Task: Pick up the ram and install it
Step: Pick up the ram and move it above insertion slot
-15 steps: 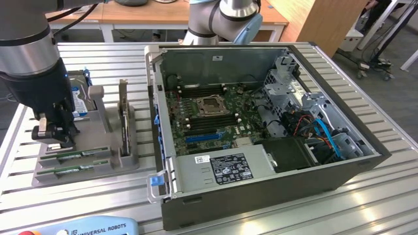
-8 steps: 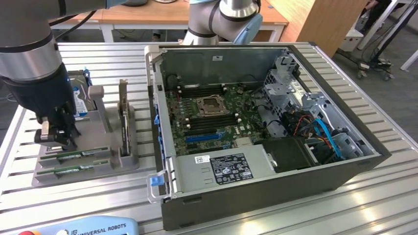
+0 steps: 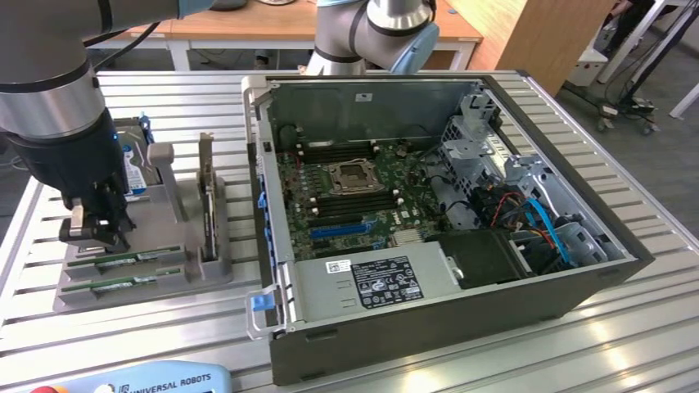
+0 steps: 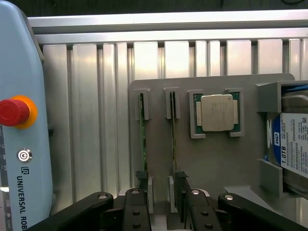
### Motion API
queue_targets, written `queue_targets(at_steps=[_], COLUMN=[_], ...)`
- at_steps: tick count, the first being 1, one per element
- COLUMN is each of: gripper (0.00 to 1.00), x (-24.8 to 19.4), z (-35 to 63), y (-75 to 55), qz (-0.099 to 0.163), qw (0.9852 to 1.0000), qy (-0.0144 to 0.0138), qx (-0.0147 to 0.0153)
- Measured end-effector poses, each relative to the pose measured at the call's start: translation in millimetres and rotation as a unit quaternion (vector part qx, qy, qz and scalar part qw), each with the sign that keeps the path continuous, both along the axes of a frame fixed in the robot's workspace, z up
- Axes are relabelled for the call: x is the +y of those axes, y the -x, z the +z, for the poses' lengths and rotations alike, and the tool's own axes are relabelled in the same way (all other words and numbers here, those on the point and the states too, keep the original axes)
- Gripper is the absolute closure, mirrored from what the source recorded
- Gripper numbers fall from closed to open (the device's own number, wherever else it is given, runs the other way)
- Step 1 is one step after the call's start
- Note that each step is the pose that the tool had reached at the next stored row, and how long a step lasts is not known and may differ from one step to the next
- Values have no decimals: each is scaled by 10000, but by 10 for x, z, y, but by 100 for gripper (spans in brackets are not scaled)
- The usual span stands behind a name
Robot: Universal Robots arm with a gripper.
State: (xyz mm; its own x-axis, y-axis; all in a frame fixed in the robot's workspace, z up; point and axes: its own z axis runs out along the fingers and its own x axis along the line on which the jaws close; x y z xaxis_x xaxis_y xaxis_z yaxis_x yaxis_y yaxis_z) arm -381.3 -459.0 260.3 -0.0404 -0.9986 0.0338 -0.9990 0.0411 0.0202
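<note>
A pale blue plastic teach pendant (image 3: 153, 381) bore the black words "UNIVERSAL ROBOTS". In the wrist view, a silver hard drive's blue-and-white label (image 4: 293, 151) read "WD" and "1.0TB". The fine print on a white-and-black sticker (image 3: 382, 282) on the grey power supply box was illegible.

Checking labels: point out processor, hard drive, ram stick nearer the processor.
processor (image 4: 216, 112): wrist view, centre of silver lid.
hard drive (image 4: 291, 144): wrist view, on its label.
ram stick nearer the processor (image 4: 173, 139): wrist view, exposed thin edge.

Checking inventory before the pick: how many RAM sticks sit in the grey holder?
2. One ram stands edgewise in the slot beside the processor; the other ram in the next slot. None looks hidden.
</note>
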Motion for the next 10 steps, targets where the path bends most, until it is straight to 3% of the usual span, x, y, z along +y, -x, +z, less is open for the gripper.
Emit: queue_targets(at_steps=[5,10], gripper=[65,65], x=[-11,-82], z=[-2,-1], y=[0,0], qz=[0,0], qw=[10000,10000], qy=[-1,0], qx=[-2,-1])
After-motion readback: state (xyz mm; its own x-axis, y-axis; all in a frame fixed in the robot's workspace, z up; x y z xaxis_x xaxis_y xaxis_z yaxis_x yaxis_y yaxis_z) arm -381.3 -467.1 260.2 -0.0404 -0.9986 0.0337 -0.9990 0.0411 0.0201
